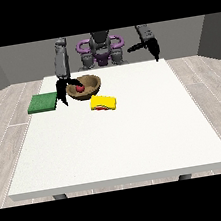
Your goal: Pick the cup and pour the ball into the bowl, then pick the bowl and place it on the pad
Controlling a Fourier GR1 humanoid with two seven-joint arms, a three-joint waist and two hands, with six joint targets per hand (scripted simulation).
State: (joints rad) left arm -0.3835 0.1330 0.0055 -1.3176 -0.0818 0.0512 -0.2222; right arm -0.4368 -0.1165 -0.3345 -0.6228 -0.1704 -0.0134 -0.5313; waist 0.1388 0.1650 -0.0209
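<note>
A brown bowl [85,86] stands on the white table [135,128] at the back left, with a red ball [80,88] inside it. A yellow cup [104,103] lies on its side just in front of the bowl, to its right. A green pad [43,102] lies flat at the table's left edge, left of the bowl. The hand at the view's left [63,89] hangs at the bowl's left rim, one finger over the rim and others down outside it. The hand at the view's right [150,45] is raised over the far right edge, fingers straight, holding nothing.
The robot's torso [101,50] stands behind the table's far edge. Grey wood floor surrounds the table on both sides.
</note>
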